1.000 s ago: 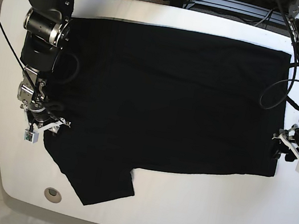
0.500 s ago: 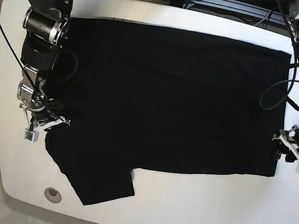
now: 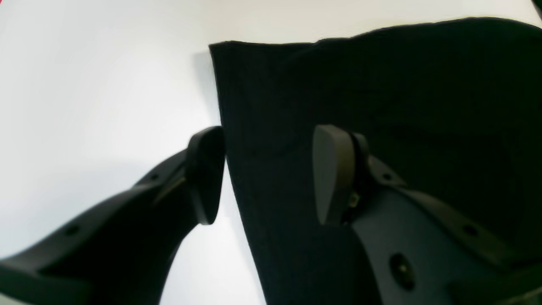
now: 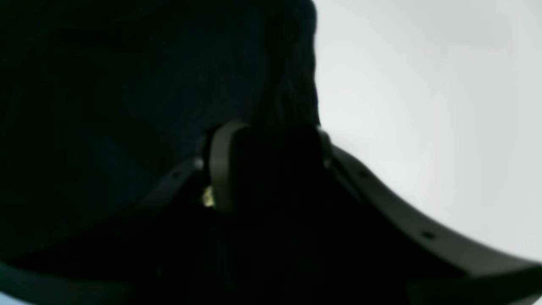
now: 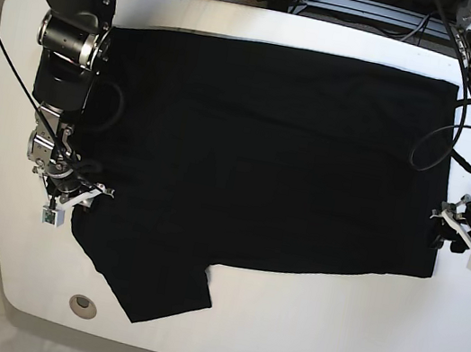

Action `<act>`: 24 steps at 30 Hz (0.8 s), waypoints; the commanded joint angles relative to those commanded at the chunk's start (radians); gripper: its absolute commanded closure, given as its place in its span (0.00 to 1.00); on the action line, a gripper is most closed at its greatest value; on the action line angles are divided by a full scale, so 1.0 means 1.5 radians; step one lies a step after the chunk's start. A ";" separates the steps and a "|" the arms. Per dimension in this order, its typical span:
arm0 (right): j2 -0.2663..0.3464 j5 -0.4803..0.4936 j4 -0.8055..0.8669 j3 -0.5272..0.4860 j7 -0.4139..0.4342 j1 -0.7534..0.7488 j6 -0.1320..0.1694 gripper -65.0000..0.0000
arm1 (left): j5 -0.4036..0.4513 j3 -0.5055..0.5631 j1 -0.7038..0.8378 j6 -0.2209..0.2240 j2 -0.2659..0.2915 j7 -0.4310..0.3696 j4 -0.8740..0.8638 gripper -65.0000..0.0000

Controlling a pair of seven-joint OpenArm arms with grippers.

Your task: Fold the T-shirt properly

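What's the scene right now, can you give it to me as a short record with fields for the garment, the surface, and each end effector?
garment: black T-shirt, lying flat, one sleeve sticking out at the near left of the base view
surface: white table
left end effector: open, fingers straddling the shirt's side edge, one over the bare table, one over the cloth
right end effector: at the opposite shirt edge with cloth bunched between the fingers; the dark, blurred view leaves the grip uncertain
fold progress: far sleeve already folded in
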 joint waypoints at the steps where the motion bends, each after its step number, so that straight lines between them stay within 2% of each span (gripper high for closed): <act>1: 0.000 0.000 0.000 -0.002 0.000 -0.002 0.000 0.66 | -0.001 -0.001 -0.004 0.000 0.000 -0.001 -0.007 0.52; 5: 0.001 -0.005 0.001 -0.005 0.000 -0.011 0.002 0.70 | -0.001 -0.002 -0.017 0.001 -0.001 -0.006 -0.030 0.53; 15: 0.001 -0.054 0.007 0.005 -0.003 -0.030 0.042 0.80 | 0.003 0.005 -0.028 -0.005 -0.003 0.004 -0.010 0.52; 17: -0.001 -0.053 0.005 0.006 -0.013 -0.028 0.045 0.83 | 0.006 0.004 -0.027 -0.005 -0.002 0.006 -0.002 0.52; 24: -0.001 -0.049 0.000 0.005 -0.011 -0.026 0.044 0.81 | 0.009 0.005 -0.026 -0.005 -0.002 0.004 -0.004 0.51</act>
